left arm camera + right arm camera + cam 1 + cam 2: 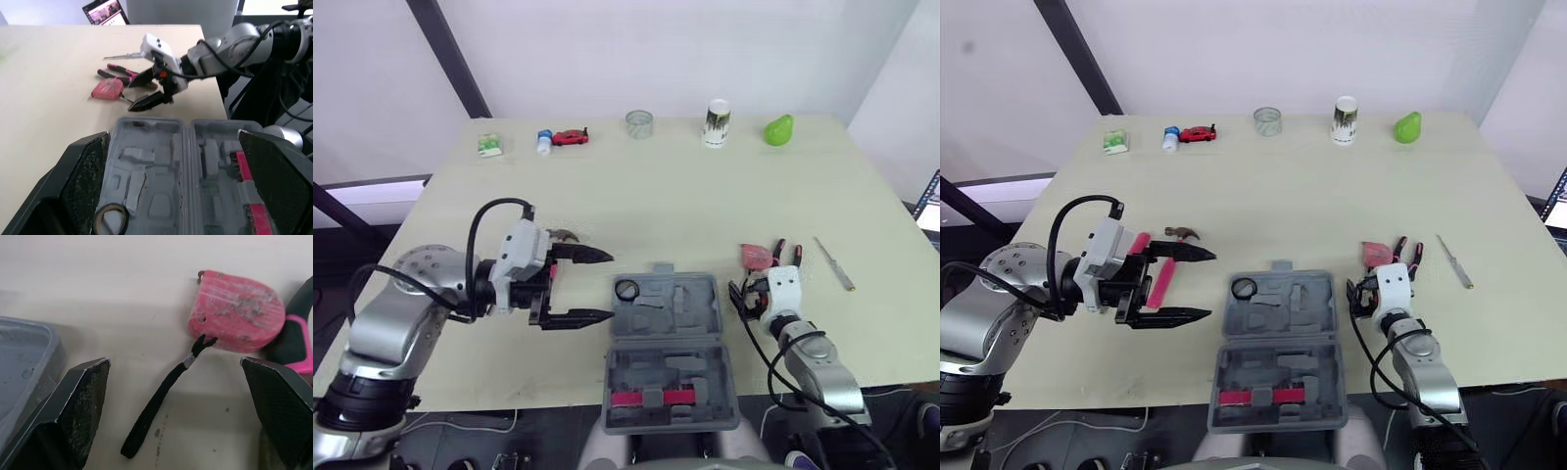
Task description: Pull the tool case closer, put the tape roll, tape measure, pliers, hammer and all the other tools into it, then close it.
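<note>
The grey tool case (666, 364) lies open at the table's near edge, with a black tape roll (626, 290) in the far left corner of its tray. My left gripper (609, 286) is open just left of the case, level with the tape roll, holding nothing. Behind it lies the pink-handled hammer (1161, 272). My right gripper (741, 297) stands open right of the case, just short of the pink tape measure (234, 311) and over its black strap (156, 406). Pink-handled pliers (789, 253) lie beside the tape measure, and a screwdriver (834, 262) lies further right.
Along the table's far edge stand a small green box (489, 145), a little bottle (544, 142), a red toy car (571, 137), a glass cup (639, 123), a paper cup (717, 122) and a green pear (779, 129). A laptop (930, 208) sits off the right edge.
</note>
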